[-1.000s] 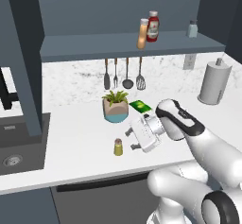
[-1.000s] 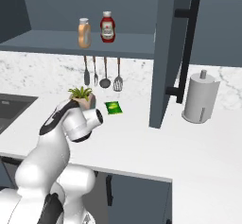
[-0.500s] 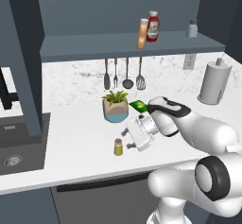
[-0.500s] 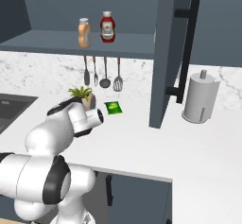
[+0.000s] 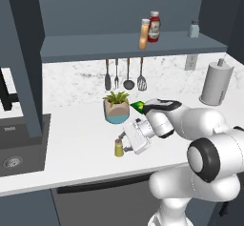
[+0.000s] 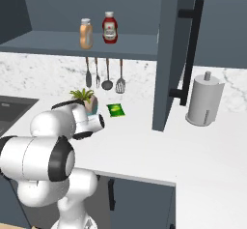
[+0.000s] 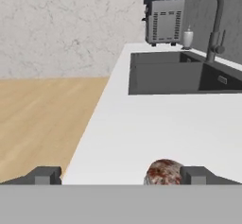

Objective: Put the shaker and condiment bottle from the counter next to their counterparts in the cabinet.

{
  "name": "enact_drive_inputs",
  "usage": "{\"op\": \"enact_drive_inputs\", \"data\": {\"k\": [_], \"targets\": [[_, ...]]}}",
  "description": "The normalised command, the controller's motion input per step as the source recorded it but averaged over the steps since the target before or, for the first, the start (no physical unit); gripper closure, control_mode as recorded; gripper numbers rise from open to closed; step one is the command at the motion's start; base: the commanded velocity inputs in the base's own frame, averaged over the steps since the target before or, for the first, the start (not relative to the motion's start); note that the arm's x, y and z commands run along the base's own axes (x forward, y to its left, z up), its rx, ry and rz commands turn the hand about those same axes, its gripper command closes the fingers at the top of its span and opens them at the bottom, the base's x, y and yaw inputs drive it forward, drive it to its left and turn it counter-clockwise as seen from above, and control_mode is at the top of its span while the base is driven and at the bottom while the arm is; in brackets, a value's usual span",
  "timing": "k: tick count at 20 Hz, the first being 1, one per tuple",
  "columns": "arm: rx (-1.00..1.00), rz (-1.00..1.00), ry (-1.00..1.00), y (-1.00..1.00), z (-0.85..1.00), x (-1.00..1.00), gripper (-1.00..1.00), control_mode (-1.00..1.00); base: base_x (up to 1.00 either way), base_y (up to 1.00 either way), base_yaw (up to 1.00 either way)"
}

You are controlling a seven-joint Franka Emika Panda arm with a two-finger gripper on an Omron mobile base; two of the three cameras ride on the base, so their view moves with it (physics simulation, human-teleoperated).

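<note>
Shaker first: the small yellow-olive cylindrical jar with a dark brownish cap [image 5: 118,148] stands upright on the plain white counter [image 5: 71,134], near its front edge, just left of the gripper [image 5: 127,143]. Its jaws are spread wide, empty; in the hand view the mottled cap [image 7: 163,171] sits between the fingertips [image 7: 45,175], close to the right one. The orange-tan condiment bottle [image 5: 144,34] stands on the slate-blue cabinet shelf [image 5: 95,46], just left of the red ketchup bottle [image 5: 154,26]; a pale blue-grey shaker [image 5: 193,29] is farther right.
</note>
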Motion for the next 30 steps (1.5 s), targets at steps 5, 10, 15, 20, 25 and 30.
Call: {"op": "enact_drive_inputs", "data": {"k": [5, 10, 15, 20, 25, 30], "targets": [[0.0, -0.04, -0.01, 0.0, 0.0, 0.0, -1.0, -1.0, 0.0, 0.0, 0.0], [0.0, -0.04, -0.01, 0.0, 0.0, 0.0, -1.0, -1.0, 0.0, 0.0, 0.0], [0.0, -0.04, -0.01, 0.0, 0.0, 0.0, -1.0, -1.0, 0.0, 0.0, 0.0], [0.0, -0.06, -0.06, 0.0, 0.04, 0.0, -1.0, -1.0, 0.0, 0.0, 0.0], [0.0, -0.02, -0.01, 0.0, -0.03, 0.0, -1.0, -1.0, 0.0, 0.0, 0.0], [0.0, 0.0, 0.0, 0.02, -0.19, 0.05, -1.0, -1.0, 0.0, 0.0, 0.0]]}}
